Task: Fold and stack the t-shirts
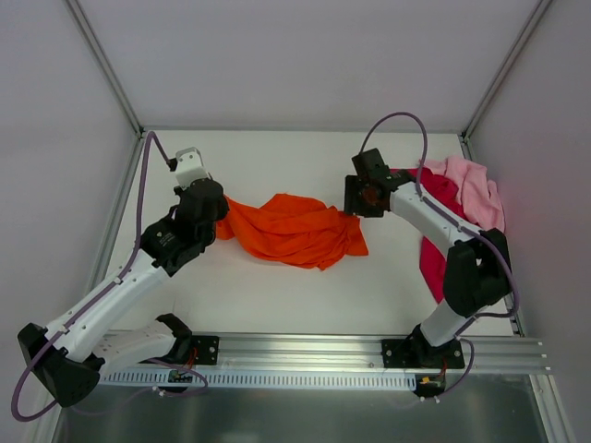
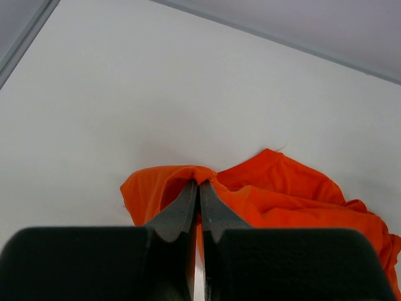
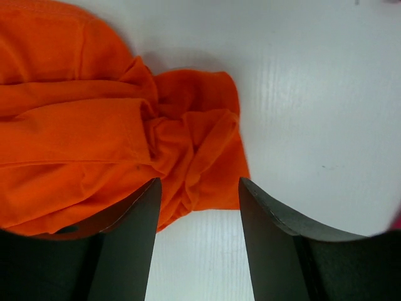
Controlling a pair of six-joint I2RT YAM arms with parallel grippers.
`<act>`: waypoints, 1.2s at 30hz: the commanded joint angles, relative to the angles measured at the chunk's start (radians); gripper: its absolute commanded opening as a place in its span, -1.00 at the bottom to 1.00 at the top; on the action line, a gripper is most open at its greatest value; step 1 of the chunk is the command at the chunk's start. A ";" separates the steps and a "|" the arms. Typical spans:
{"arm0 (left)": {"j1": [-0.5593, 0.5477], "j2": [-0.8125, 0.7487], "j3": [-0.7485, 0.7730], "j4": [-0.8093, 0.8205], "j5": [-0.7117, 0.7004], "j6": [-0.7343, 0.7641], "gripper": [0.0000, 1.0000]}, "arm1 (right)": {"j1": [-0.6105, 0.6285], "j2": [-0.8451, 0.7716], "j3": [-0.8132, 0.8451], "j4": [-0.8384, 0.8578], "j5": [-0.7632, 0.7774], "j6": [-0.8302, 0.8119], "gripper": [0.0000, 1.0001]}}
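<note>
- Orange shirt (image 1: pixel 295 231): crumpled, lying in the middle of the table (image 1: pixel 277 295), stretched from 9 to 3 o'clock.
- Left gripper (image 2: pixel 200 185): jaws closed, pinching a fold at the shirt's 9 o'clock end.
- Right gripper (image 3: pixel 199 188): jaws apart, gripping nothing, over the shirt's 3 o'clock end.
- Pink shirt (image 1: pixel 473 189) and red shirt (image 1: pixel 430 263): heaped together at the table's 3 o'clock edge.

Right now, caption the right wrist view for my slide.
Open right fingers frame the bunched edge of the orange t-shirt on the white table.
</note>
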 commanded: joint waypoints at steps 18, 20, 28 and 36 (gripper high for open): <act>0.005 -0.003 -0.017 0.007 -0.055 0.014 -1.00 | 0.107 0.259 0.110 0.156 -0.231 -0.042 0.08; 0.005 0.002 -0.020 0.004 -0.055 0.011 -1.00 | 0.112 0.255 0.121 0.139 -0.220 -0.053 0.06; 0.007 0.003 -0.027 0.009 -0.042 0.006 -1.00 | 0.122 0.233 0.140 0.114 -0.205 -0.067 -0.32; 0.007 0.021 -0.026 0.015 -0.041 0.006 -1.00 | 0.124 0.219 0.191 0.035 -0.148 -0.088 -0.98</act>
